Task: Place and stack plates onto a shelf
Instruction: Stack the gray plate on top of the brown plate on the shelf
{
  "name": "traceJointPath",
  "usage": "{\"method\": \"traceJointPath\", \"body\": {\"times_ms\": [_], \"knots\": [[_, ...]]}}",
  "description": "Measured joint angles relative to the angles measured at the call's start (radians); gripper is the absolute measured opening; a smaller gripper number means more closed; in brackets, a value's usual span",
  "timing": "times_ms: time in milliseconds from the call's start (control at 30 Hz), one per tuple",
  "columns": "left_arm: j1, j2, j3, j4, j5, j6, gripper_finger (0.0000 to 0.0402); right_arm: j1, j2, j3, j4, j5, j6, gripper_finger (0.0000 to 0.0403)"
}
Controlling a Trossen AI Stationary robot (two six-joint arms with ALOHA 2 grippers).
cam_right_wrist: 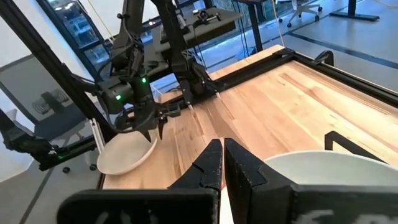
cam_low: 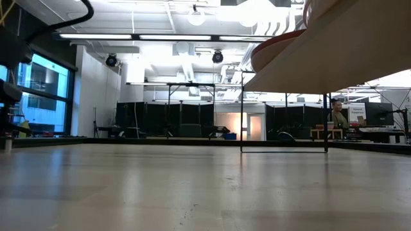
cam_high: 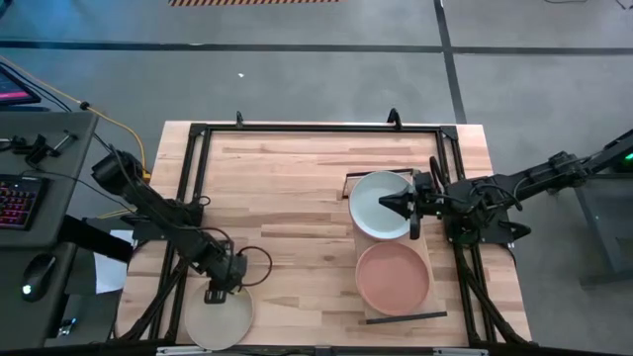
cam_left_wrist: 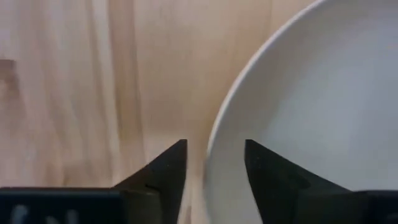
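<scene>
A pale sage-cream plate (cam_high: 218, 321) lies flat on the table near its front left corner. My left gripper (cam_high: 220, 294) points down at the plate's far rim, open, with one finger over the inside of the plate (cam_left_wrist: 323, 93) and one outside it. On the shelf (cam_high: 362, 309) at the right rest a pale blue-grey plate (cam_high: 376, 213) and, nearer the front, a terracotta plate (cam_high: 393, 279). My right gripper (cam_high: 396, 203) hangs over the blue-grey plate's right part, nearly level and shut (cam_right_wrist: 222, 160), with nothing between its fingers. My left gripper (cam_left_wrist: 214, 163) comes from above with the cream plate's rim (cam_left_wrist: 211, 168) in the gap between its two fingers. Whether either finger touches the rim, I cannot tell. The plate lies flat on the table.
A black metal frame (cam_high: 297, 129) runs round the tabletop. The middle of the table (cam_high: 297, 208) is bare wood. A keyboard (cam_high: 15, 203) and a mouse (cam_high: 40, 267) sit on a desk left of the table. The shelf has dark rails at its ends (cam_high: 406, 317).
</scene>
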Motion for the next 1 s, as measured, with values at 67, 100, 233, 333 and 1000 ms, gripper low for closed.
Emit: {"method": "traceJointPath", "body": {"times_ms": [67,100,233,333,1000], "knots": [[0.000,0.014,0.000,0.000,0.025,0.001,0.0112,0.000,-0.001,0.000,-0.002,-0.003,0.000,0.0000],[0.000,0.014,0.000,0.001,0.036,0.001,0.0092,0.000,-0.002,0.000,0.000,-0.003,0.000,0.0000],[0.001,0.013,0.000,0.025,0.051,-0.002,0.0013,0.000,-0.003,0.000,0.000,-0.003,0.000,0.0000],[0.011,0.004,0.001,0.022,0.059,-0.019,0.0011,0.000,-0.003,0.000,0.001,-0.003,0.000,0.0000],[0.388,-0.256,0.465,-0.208,-0.164,-0.054,0.0001,0.003,-0.111,0.000,-0.062,-0.110,-0.001,0.0000]]}}
